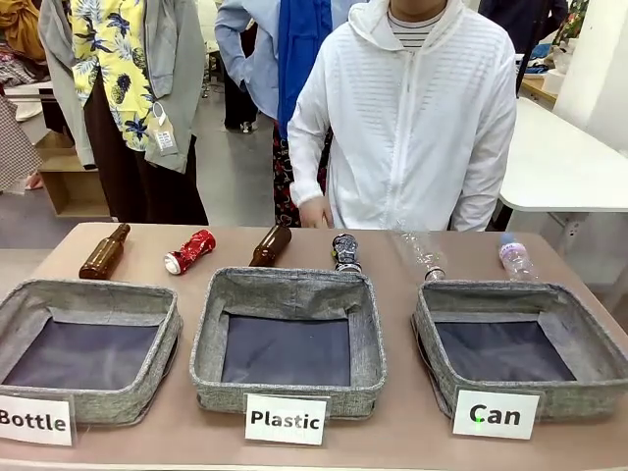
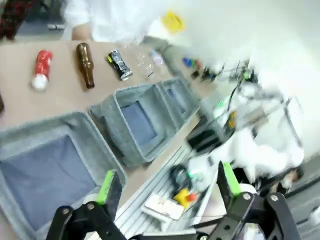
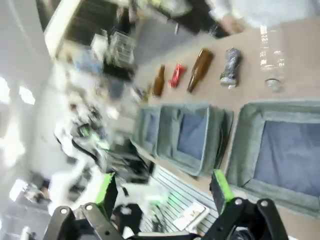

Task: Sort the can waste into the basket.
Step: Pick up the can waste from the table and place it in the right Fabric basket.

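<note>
The shiny red can (image 1: 189, 251) lies at the back left of the table, between two brown bottles. The black patterned can (image 1: 345, 252) lies behind the middle basket. The grey basket with the "Can" card (image 1: 488, 292) stands at the front right with nothing in it. In the left wrist view my left gripper (image 2: 167, 184) hangs open and high off the table's near side, with the red can (image 2: 42, 67), black can (image 2: 120, 65) and Bottle basket ahead. My right gripper (image 3: 163, 190) is likewise open and aloft, with the black can (image 3: 230, 65), red can (image 3: 176, 75) and Can basket (image 3: 245, 145) ahead.
Baskets marked "Bottle" (image 1: 88, 292) and "Plastic" (image 1: 289, 285) stand left and middle. Two brown bottles (image 1: 104, 252) (image 1: 271, 245) and two clear plastic bottles (image 1: 422, 253) (image 1: 514, 257) lie along the back. A person in white stands at the far edge, one hand (image 1: 316, 211) near the table.
</note>
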